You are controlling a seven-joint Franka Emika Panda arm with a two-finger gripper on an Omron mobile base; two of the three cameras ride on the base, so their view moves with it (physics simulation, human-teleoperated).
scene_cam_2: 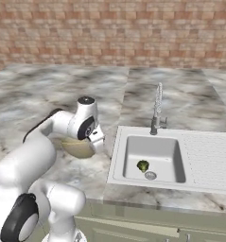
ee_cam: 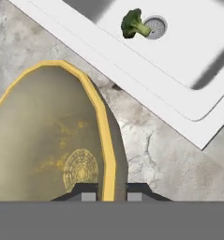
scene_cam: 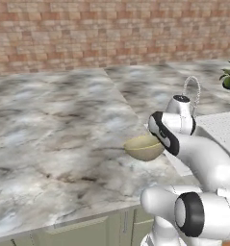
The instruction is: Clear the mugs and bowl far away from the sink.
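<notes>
- One rim pinch: the tool (ee_cam: pixel 108 191) sits narrow astride the bowl (ee_cam: pixel 48 136) rim (thin hold), so lifting may tilt it loose.
- Sink (scene_cam_2: pixel 154 158) lies just right; a slip could drop the bowl in.

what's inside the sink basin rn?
One broccoli floret lies beside the drain in the sink. No mugs are visible there; the basin's near wall hides part of its floor in the right base view.

The white arm rises from the base, bends at the elbow and reaches forward and down, the wrist turned so the hand points downward. The gripper (ee_cam: pixel 110 191) has its two dark fingertips (ee_cam: pixel 87 191) close together (one on each side of the bowl (ee_cam: pixel 48 136) rim), pinching it.
</notes>
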